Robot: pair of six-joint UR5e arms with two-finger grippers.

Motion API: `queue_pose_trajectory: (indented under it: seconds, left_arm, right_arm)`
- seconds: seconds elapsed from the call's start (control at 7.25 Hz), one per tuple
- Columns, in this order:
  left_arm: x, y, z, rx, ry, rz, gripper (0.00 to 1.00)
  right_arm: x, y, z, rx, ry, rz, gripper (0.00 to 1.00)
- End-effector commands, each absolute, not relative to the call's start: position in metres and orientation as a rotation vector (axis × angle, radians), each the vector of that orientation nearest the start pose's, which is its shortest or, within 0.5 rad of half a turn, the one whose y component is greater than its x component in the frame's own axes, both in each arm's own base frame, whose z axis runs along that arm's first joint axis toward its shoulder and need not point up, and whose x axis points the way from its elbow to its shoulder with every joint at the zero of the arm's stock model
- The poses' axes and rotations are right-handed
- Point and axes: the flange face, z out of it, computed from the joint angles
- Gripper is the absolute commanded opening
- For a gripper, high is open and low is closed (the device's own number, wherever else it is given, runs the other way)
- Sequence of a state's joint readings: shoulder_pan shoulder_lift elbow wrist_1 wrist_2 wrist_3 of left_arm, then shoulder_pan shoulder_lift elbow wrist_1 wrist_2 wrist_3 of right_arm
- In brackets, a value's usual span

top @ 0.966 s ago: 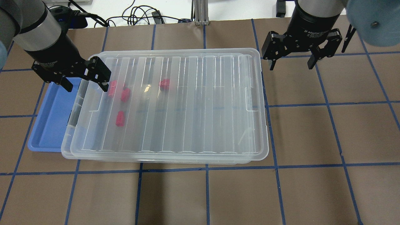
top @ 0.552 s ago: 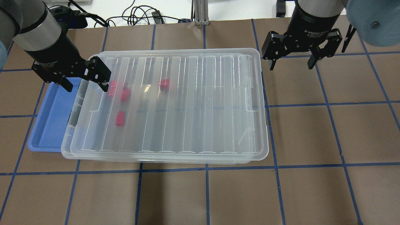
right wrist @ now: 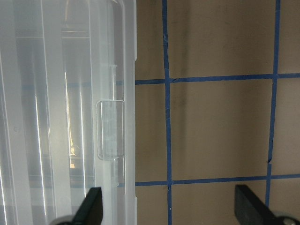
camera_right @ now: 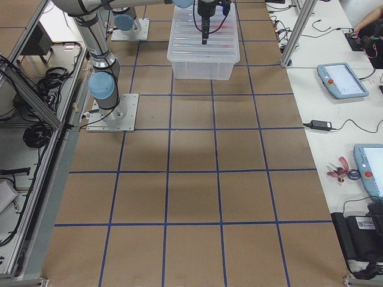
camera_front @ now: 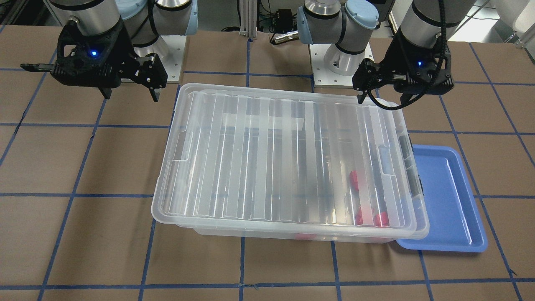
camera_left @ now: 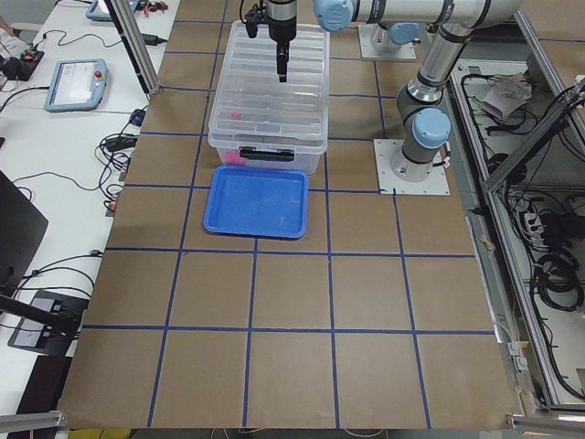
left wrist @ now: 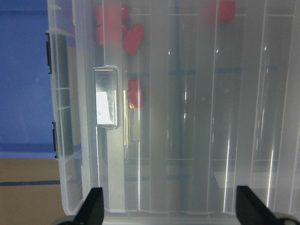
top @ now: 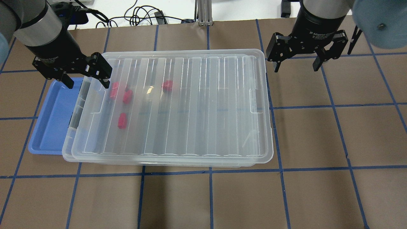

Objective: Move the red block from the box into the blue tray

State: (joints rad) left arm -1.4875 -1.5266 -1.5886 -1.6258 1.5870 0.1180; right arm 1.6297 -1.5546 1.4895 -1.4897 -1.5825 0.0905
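The box (top: 190, 108) is a clear bin with its ribbed lid on, mid-table. Several red blocks lie inside near its left end, one of them (top: 122, 121) apart from a pair (top: 127, 96); they also show in the left wrist view (left wrist: 135, 93). The blue tray (top: 51, 121) lies empty by the box's left end, partly under its rim. My left gripper (top: 87, 85) is open and empty, above the left part of the box. My right gripper (top: 296, 67) is open and empty, over bare table beyond the box's right end.
The table is brown paper with a blue tape grid (top: 210, 171). Cables (top: 143, 14) lie beyond the far edge. A grey latch (left wrist: 48, 52) shows on the box's left end. Both arm bases (camera_front: 338, 62) stand on the box's near side.
My left gripper has shifted slightly towards the table's far side, still open. The right gripper, box, tray and blocks have not moved.
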Motion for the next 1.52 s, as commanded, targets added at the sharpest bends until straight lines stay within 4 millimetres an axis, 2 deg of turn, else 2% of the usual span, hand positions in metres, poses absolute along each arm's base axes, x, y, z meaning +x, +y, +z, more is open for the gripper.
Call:
queue_pose_trajectory:
  seconds: [0.0, 0.14, 0.28, 0.41, 0.55, 1.38]
  left_arm:
    - [-0.095, -0.479, 0.489, 0.063, 3.129, 0.067, 1.0]
    - [-0.095, -0.479, 0.488, 0.058, 3.131, 0.069, 1.0]
    - [-0.095, -0.479, 0.488, 0.049, 3.131, 0.069, 1.0]
    - [-0.095, -0.479, 0.487, 0.049, 3.131, 0.071, 1.0]
    - [-0.095, -0.479, 0.485, 0.049, 3.133, 0.076, 1.0]
    - [-0.095, -0.478, 0.484, 0.063, 3.132, 0.076, 1.0]
  right_arm:
    - [0.167, -0.486, 0.507, 0.036, 3.145, 0.036, 1.0]
    - [0.169, -0.492, 0.481, 0.029, 3.144, 0.115, 1.0]
    - [0.169, -0.51, 0.424, 0.038, 3.154, 0.237, 1.0]
    - [0.17, -0.527, 0.381, 0.052, 3.157, 0.247, 1.0]
    - [0.172, -0.533, 0.373, 0.053, 3.141, 0.22, 1.0]
    - [0.168, -0.53, 0.358, 0.025, 3.171, 0.269, 1.0]
